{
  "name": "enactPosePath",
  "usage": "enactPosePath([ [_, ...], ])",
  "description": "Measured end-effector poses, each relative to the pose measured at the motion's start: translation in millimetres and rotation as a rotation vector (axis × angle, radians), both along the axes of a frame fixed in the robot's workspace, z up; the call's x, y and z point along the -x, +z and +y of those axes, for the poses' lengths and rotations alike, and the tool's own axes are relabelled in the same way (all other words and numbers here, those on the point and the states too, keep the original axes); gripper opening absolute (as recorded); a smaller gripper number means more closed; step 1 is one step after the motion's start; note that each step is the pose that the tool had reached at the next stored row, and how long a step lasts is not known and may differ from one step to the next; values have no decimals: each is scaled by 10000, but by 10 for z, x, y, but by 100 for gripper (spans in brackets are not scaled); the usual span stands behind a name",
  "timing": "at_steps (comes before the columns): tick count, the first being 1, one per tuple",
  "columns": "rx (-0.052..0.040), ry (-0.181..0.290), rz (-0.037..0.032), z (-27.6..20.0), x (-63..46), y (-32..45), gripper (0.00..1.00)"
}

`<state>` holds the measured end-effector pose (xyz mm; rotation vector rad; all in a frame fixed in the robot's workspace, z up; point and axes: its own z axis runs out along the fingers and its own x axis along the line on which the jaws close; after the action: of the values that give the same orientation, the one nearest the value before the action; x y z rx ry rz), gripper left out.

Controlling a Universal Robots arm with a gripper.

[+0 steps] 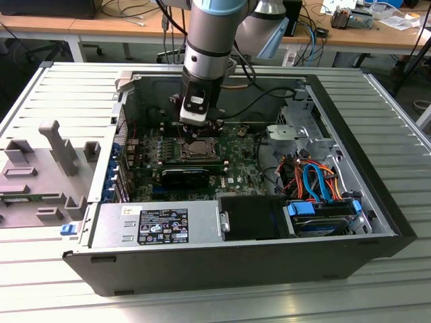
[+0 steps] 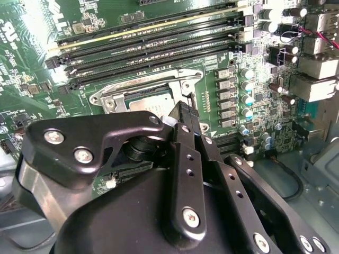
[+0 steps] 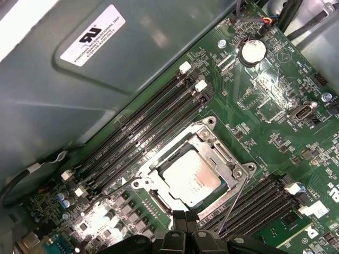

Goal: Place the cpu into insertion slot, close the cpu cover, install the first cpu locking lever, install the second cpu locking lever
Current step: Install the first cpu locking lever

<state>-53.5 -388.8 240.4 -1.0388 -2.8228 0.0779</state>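
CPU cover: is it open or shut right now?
Shut. In the first wrist view the cover lies flat, its window framing the seated cpu and its silver top.

In the exterior view the gripper [image 1: 200, 131] hangs over the slot [image 1: 201, 149]. From there, drives [image 1: 323, 219] lie at 4 o'clock, power supply [image 1: 158, 225] at 7, rack [image 1: 47, 175] at 9 outside the case [image 1: 236, 262]. The cpu [image 3: 190, 182] sits inside the cover [image 3: 220, 159] window, with memory slots [image 3: 148, 132] on two sides.

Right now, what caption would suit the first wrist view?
Gripper poised at the edge of the insertion slot, the cpu seated under the lowered cpu cover.
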Motion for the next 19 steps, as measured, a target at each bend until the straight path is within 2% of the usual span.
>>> enactPosePath([
  [19, 0, 475, 0, 0, 0, 0, 11],
])
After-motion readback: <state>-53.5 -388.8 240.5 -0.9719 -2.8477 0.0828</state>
